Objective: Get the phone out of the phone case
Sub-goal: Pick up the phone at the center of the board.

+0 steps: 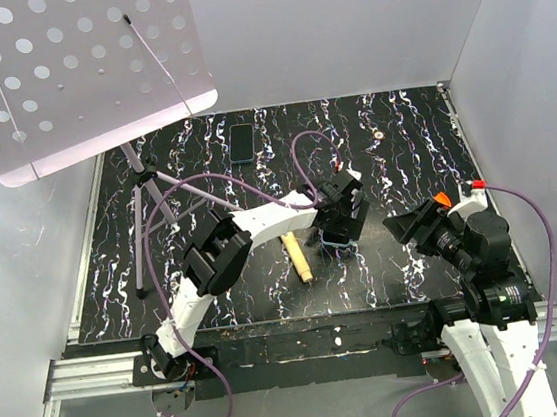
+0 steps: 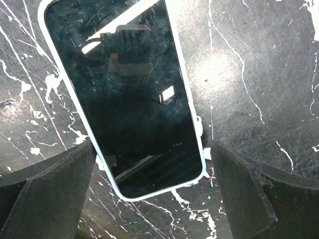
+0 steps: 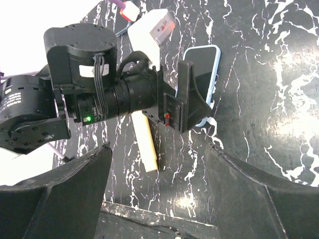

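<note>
Phone (image 2: 129, 94) with a black glass screen lies face up in its pale blue case (image 2: 193, 117) on the black, white-veined tabletop (image 1: 402, 144), near the middle. At far left a perforated white metal music stand (image 1: 72, 71) overhangs the back corner; 1 flat black rectangular slab (image 1: 241, 142) lies near the table's back edge. A light wooden stick (image 1: 297, 258) rests just left of the left gripper (image 2: 153, 154), whose 2 fingers stand wide apart, straddling the phone's lower end. Right gripper (image 3: 158, 154) hovers to the right, spread, holding nothing.

Plenty of bare bench (image 1: 392, 145) right of the left end effector (image 1: 341, 232), but a wooden stick (image 1: 297, 258) lies close on its left.
</note>
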